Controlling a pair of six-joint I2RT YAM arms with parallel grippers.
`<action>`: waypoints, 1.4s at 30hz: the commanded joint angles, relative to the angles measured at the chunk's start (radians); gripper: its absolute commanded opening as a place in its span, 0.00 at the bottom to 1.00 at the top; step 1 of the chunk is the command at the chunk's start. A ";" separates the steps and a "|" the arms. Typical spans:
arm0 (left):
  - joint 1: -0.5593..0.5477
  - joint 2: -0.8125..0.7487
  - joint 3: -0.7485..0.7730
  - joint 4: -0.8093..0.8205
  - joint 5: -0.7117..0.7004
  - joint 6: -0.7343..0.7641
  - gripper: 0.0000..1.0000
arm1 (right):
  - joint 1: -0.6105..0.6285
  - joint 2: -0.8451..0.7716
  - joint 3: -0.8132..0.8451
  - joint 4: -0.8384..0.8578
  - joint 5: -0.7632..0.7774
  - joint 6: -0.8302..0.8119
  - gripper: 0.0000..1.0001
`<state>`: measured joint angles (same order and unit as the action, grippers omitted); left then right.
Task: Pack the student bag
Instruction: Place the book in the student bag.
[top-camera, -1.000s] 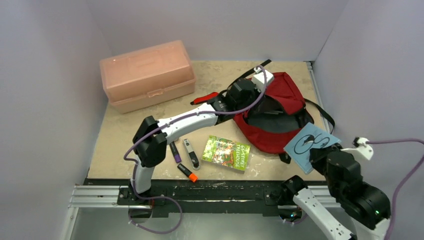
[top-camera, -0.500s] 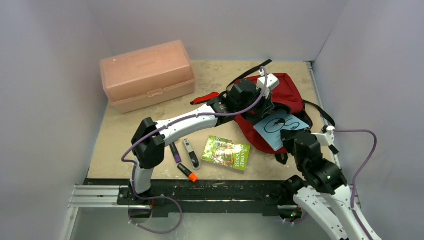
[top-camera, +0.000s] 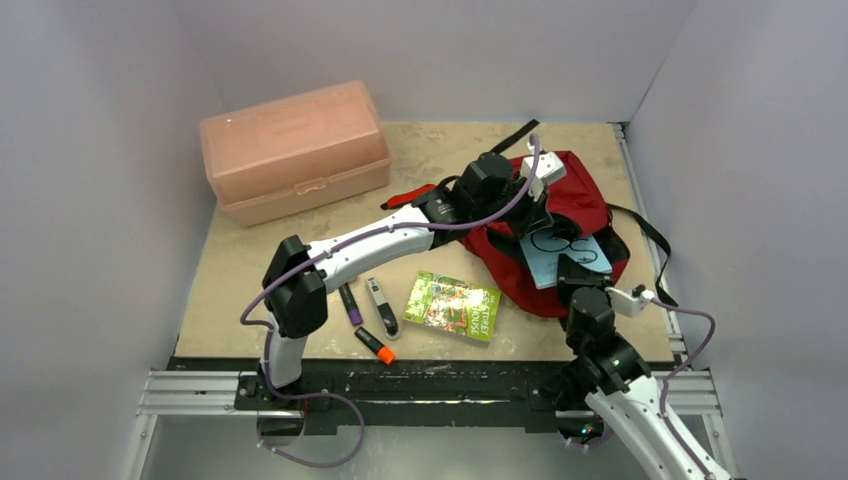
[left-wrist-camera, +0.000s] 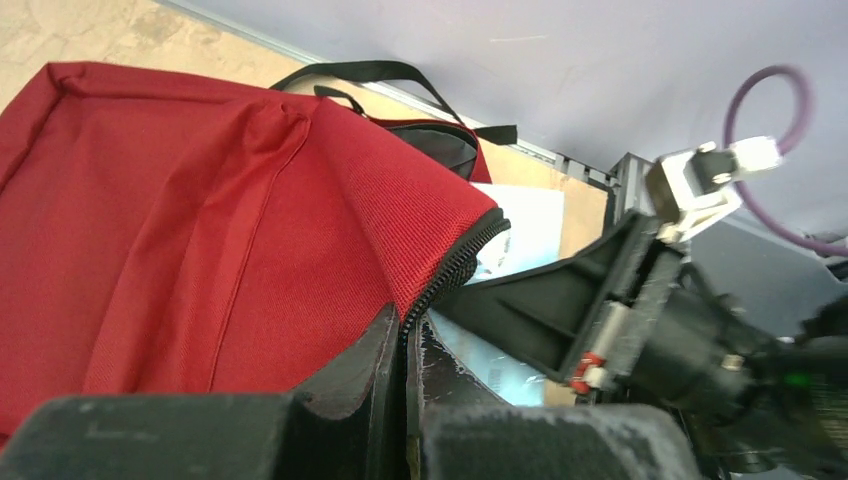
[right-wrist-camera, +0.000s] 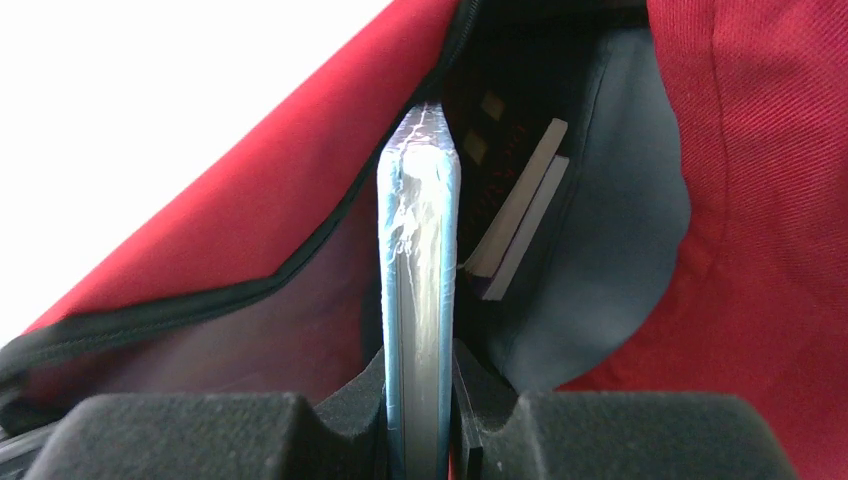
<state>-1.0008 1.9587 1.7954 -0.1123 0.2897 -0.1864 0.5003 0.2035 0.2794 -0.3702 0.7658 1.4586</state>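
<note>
The dark red student bag lies at the right back of the table. My left gripper is shut on its zipper edge and holds the flap up, so the mouth gapes. My right gripper is shut on a light blue book with a black drawing on its cover. In the right wrist view the book stands edge-on between the pads, its far end at the bag's mouth. Two thin books lie inside the dark interior. The left wrist view shows the right gripper's fingers just under the lifted flap.
A pale pink lidded box stands at the back left. A green book, a purple marker, a grey-black tool and an orange-capped marker lie near the front. Black straps trail right of the bag.
My right arm has swung left and forward, carrying the blue book from beside the bag's right edge to its mouth. The left gripper keeps its hold and has shifted slightly right.
</note>
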 joint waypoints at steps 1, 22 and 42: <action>-0.005 -0.072 0.080 0.012 0.101 0.023 0.00 | -0.051 0.049 -0.081 0.387 0.007 0.125 0.00; 0.005 -0.045 0.128 -0.091 0.137 0.058 0.00 | -0.296 0.841 -0.056 0.791 -0.483 -0.226 0.89; 0.005 -0.053 0.102 -0.072 0.158 0.018 0.00 | -0.299 0.860 0.090 0.634 -0.561 -0.553 0.46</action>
<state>-0.9951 1.9575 1.8740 -0.2554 0.4004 -0.1402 0.2035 0.9894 0.3164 0.0341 0.2119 0.9886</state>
